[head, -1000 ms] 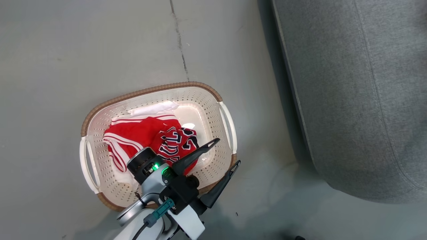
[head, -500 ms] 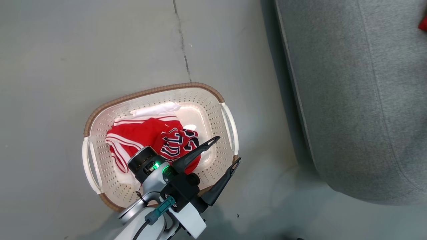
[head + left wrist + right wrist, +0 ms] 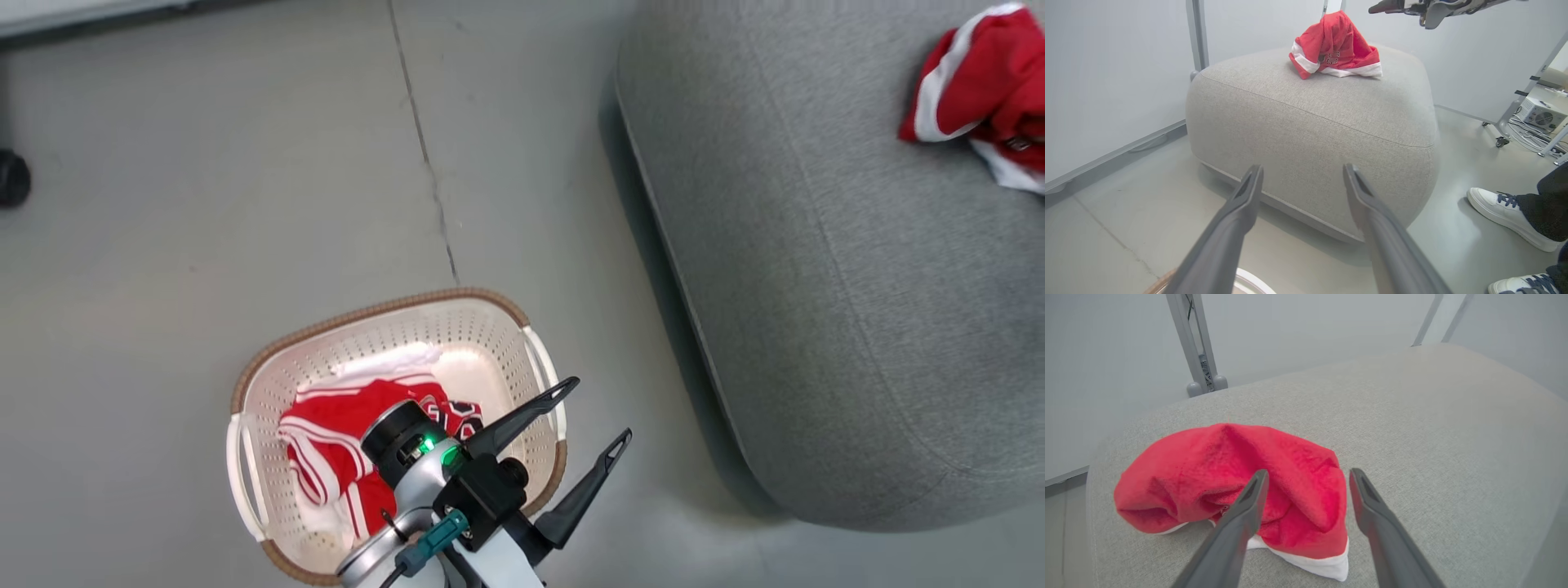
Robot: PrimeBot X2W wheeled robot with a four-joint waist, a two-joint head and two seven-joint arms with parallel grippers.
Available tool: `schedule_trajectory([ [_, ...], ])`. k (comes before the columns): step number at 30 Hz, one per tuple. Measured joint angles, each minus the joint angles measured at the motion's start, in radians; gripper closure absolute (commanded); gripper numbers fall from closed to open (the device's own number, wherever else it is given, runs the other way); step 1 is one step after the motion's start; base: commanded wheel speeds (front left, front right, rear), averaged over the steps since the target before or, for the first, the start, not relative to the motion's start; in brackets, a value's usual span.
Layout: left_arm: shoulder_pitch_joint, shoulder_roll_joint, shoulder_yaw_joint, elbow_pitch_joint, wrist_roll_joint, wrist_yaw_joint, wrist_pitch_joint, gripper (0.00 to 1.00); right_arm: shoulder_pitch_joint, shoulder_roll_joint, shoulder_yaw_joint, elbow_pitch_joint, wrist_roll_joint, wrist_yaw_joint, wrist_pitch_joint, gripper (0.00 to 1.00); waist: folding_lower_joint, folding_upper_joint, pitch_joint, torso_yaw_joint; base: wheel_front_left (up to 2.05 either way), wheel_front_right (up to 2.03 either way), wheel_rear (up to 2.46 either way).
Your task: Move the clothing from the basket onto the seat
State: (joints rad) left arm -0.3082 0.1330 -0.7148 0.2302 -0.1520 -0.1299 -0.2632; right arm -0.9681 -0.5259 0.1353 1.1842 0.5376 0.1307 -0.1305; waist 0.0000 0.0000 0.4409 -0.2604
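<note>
Bearing half-hidden lettering: clothing in basket

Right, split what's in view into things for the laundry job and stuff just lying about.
For the job: red clothing in the basket; the seat; red garment already on it; left hand and right hand, both open.

Lying about: a person's white shoes; white fan unit; dark castor; metal post.

We see a cracked grey floor, a dark round object at 10 o'clock, and, in the left wrist view, a person's white shoe at 4 o'clock.
</note>
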Motion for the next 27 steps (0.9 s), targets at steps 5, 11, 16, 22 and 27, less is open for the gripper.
schedule_trajectory([
  [5, 0.032, -0.026, 0.006, -0.002, -0.021, 0.0, 0.0, 0.0, 0.028, -0.019, 0.013, -0.048, 0.07, 0.0, -0.034, 0.0, 0.0, 0.0, -0.072, -0.005, 0.0, 0.0, 0.0],
  [11, 0.084, -0.06, 0.039, -0.021, -0.032, 0.0, 0.0, 0.0, 0.084, -0.093, 0.077, -0.185, 0.124, 0.0, -0.111, 0.0, 0.0, 0.0, -0.2, -0.002, 0.0, 0.0, 0.0],
  [16, 0.119, -0.078, 0.082, -0.033, -0.035, 0.0, 0.0, 0.0, 0.138, -0.11, 0.081, -0.341, 0.187, 0.0, -0.129, 0.0, 0.0, 0.0, -0.281, 0.009, 0.0, 0.0, 0.0],
  [22, 0.158, -0.083, 0.145, -0.056, -0.035, 0.0, 0.0, 0.0, 0.246, -0.077, 0.058, -0.633, 0.189, 0.0, -0.131, 0.0, 0.0, 0.0, -0.354, 0.037, 0.0, 0.0, 0.0],
  [27, 0.19, -0.084, 0.197, -0.1, -0.053, 0.0, 0.0, 0.0, 0.372, -0.016, 0.039, -0.85, 0.156, 0.0, -0.131, 0.0, 0.0, 0.0, -0.393, 0.073, 0.0, 0.0, 0.0],
])
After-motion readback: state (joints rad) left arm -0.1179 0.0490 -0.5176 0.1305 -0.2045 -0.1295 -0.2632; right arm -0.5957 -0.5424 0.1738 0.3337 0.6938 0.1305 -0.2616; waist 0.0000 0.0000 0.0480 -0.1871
